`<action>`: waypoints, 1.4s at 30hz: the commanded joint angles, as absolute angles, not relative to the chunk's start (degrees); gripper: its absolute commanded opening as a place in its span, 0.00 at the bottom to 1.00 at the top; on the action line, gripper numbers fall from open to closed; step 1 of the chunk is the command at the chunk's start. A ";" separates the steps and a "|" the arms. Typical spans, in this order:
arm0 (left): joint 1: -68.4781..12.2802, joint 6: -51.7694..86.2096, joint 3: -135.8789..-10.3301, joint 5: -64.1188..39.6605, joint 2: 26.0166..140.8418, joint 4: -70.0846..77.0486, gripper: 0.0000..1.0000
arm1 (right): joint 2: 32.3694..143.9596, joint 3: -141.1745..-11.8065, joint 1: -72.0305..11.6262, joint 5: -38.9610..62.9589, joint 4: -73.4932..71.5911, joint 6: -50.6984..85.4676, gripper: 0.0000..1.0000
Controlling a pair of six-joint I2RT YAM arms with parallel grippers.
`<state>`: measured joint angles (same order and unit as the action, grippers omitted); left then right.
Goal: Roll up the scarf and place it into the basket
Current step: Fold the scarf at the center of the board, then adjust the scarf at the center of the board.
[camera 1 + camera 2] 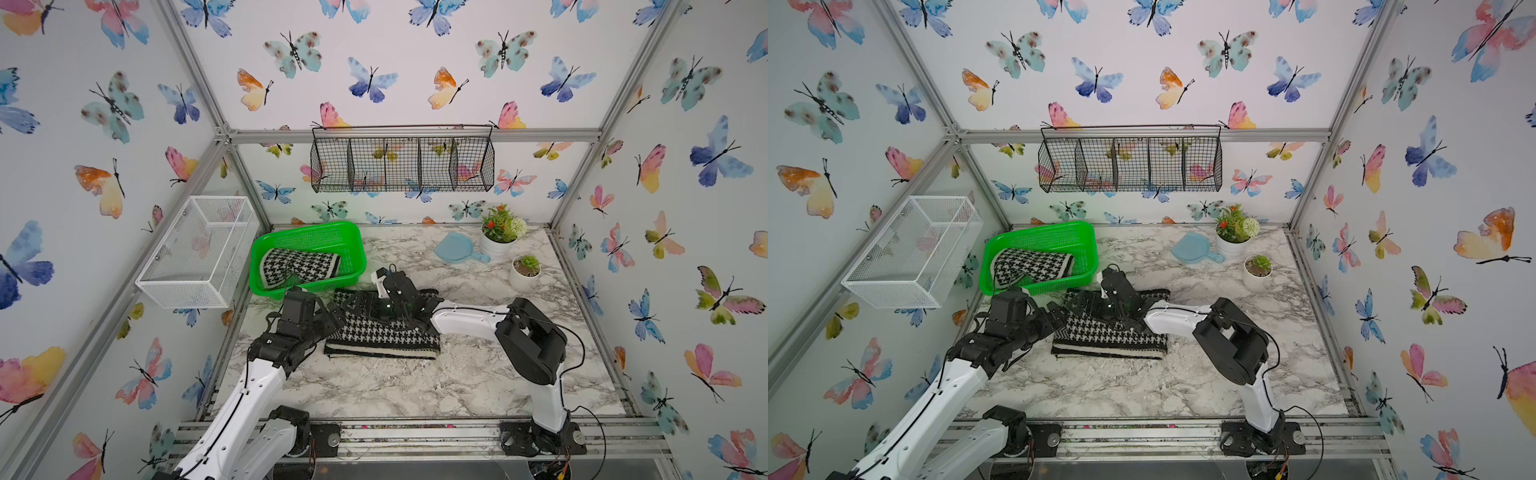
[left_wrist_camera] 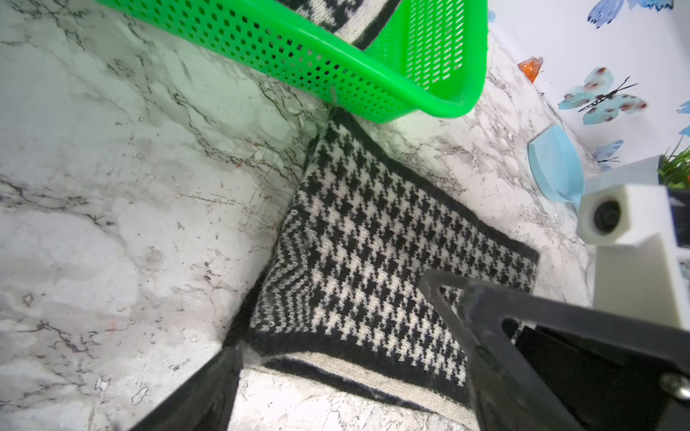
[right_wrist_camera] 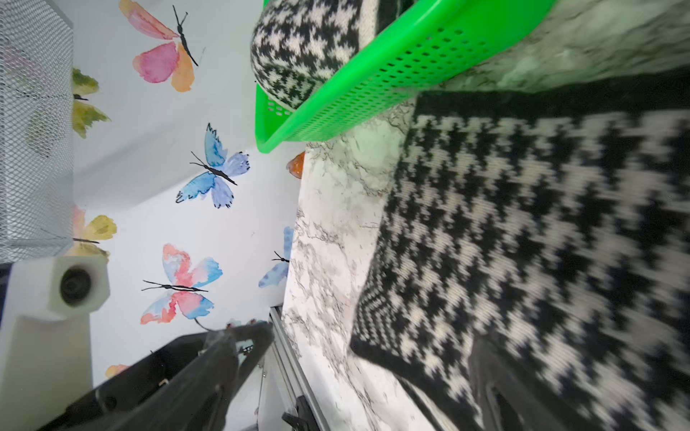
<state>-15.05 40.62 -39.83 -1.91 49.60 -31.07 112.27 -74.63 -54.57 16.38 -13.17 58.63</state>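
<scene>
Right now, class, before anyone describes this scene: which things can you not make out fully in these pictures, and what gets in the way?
1. Houndstooth scarf on the table: in both top views the right arm and left arm cover its far part.
2. Second scarf in the green basket: left wrist view, cut off by the picture's edge.
3. Right wrist view: the table scarf is motion-blurred.

In both top views we look down and forward from high up, well back from the basket [image 1: 307, 286] [image 1: 1038, 286], taking in the whole table [image 1: 415, 382] around it. Our left wrist camera sits close above the scarf [image 2: 373, 242], facing the basket's [image 2: 317, 67] near wall. Our right wrist camera, rolled sideways and closer still, shares that same basket [image 3: 373, 86] wall and scarf [image 3: 522, 242].
</scene>
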 commanded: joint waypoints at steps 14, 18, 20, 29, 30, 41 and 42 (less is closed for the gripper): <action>-23.44 42.73 -41.37 -9.34 73.35 -10.78 0.92 | 107.95 -72.46 -32.35 -4.37 23.58 28.26 0.98; -25.84 44.14 -43.01 -9.38 83.75 -6.47 0.90 | 112.84 -73.61 -32.34 -5.09 24.94 27.62 0.98; -27.90 44.14 -44.76 -7.82 87.64 -6.42 0.90 | 112.11 -71.47 -32.34 -5.92 23.82 27.85 0.98; -36.64 43.41 -58.32 -2.01 104.20 -9.77 0.90 | 100.06 -59.19 -32.33 -11.86 23.98 31.07 0.98; -37.49 43.03 -60.50 -1.74 106.10 -10.21 0.90 | 98.12 -57.51 -32.34 -12.29 24.07 31.69 0.98; -42.10 35.57 -93.91 5.45 129.54 -22.84 0.90 | 84.46 -39.18 -35.25 -9.81 18.93 40.04 0.98; -42.10 34.72 -96.52 5.96 130.96 -22.98 0.90 | 83.70 -38.43 -37.11 -10.43 18.81 41.26 0.98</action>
